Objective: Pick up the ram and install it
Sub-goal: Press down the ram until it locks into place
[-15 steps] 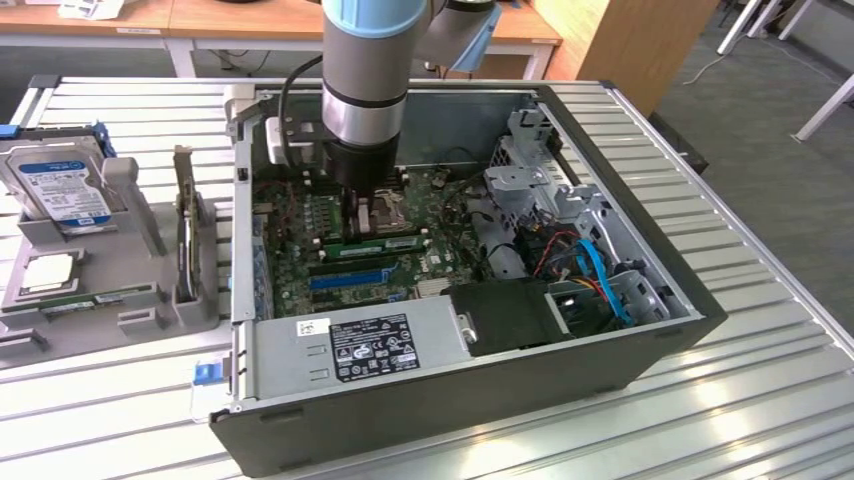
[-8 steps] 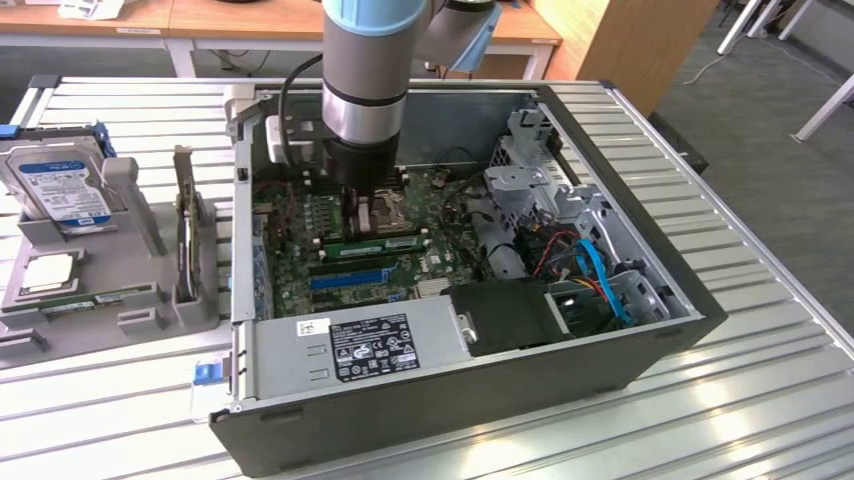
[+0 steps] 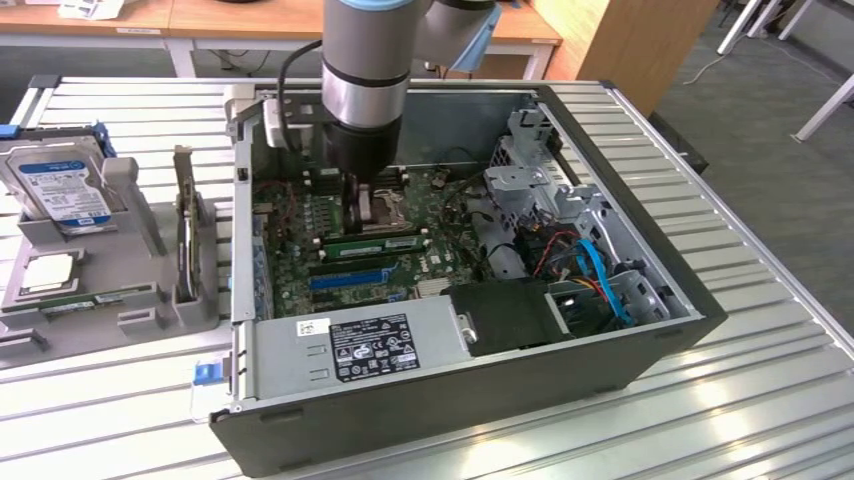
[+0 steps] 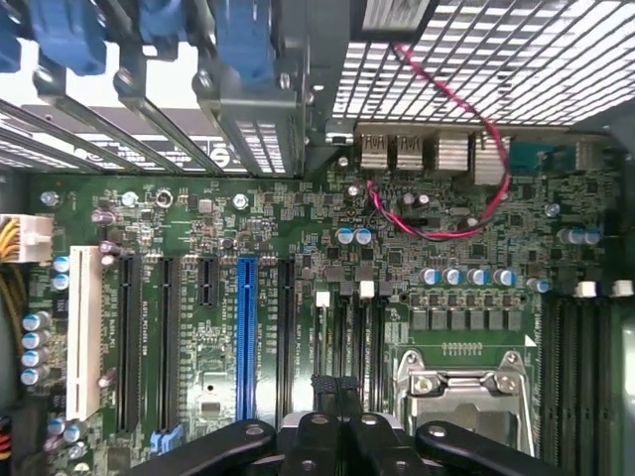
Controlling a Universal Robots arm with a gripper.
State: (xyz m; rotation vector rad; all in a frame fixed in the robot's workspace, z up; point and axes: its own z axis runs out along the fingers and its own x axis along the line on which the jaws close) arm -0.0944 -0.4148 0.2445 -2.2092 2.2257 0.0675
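The claw [image 3: 358,195] hangs inside the open computer case [image 3: 641,350], low over the motherboard [image 4: 298,297], with its jaws drawn tight together and nothing visibly between them. The ram [image 3: 375,242] lies on the board just beside the claw, toward the power supply [image 3: 367,345]. Its long axis runs across the case in the exterior view, parallel to the blue slot [image 3: 354,278].
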